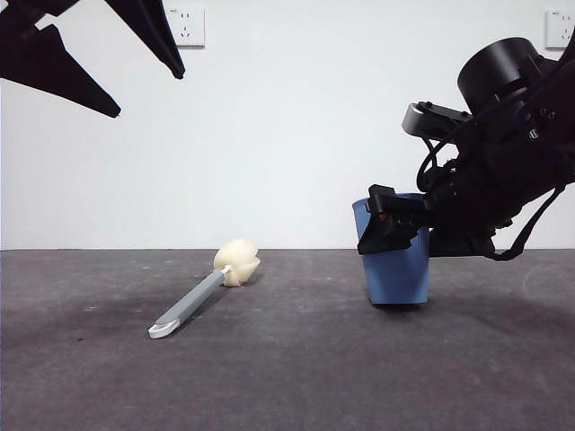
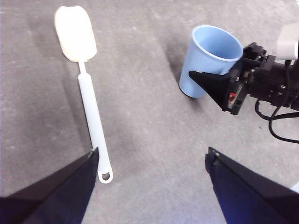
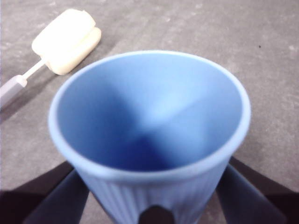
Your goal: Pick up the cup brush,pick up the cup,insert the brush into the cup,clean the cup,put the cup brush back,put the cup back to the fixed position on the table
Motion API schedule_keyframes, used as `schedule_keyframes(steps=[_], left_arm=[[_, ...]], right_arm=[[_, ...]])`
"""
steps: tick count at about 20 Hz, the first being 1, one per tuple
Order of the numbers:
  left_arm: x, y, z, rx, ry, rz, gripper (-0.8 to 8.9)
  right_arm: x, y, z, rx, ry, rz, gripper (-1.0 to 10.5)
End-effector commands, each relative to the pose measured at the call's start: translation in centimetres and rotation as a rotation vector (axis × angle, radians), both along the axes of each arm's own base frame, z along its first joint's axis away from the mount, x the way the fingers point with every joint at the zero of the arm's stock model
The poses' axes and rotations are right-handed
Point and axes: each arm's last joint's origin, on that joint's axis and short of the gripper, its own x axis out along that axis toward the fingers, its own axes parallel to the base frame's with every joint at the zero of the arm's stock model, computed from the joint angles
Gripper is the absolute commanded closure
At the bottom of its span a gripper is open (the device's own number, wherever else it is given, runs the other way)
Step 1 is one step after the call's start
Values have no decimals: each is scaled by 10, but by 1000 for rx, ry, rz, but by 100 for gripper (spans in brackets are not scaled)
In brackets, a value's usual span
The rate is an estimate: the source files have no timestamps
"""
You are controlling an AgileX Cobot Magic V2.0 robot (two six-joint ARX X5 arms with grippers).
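Observation:
The cup brush [image 1: 208, 287] lies flat on the table [image 1: 287, 386], its cream sponge head away from the camera and its looped handle end toward it. My left gripper [image 1: 148, 92] hangs open high above it; in the left wrist view its jaws straddle the handle's looped end [image 2: 105, 176] from above. The blue ribbed cup [image 1: 400, 274] stands to the right, tilted slightly. My right gripper [image 1: 395, 235] holds the cup across its width, one jaw on each side. Whether the base touches the table I cannot tell. The cup is empty.
Two wall sockets [image 1: 185, 25] sit on the white wall behind. The right arm's dark body and cables [image 1: 512, 171] fill the upper right. About a hand's width of bare table separates the sponge head [image 3: 65, 42] from the cup.

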Motion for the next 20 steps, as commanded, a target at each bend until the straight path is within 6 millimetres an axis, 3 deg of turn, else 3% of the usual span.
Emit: schedule_keyframes(steps=[1, 3, 12, 20], left_arm=[[0, 0, -3, 14, -7, -7, 432], [0, 0, -3, 18, 0, -7, 432], [-1, 1, -4, 23, 8, -7, 432], [-3, 2, -7, 41, 40, -6, 433]], right_arm=[[-12, -5, -27, -71, 165, -3, 619], [-12, -5, -23, -66, 154, -3, 559], [-22, -9, 12, -43, 112, -6, 488], [-37, -12, 15, -70, 245, -9, 428]])
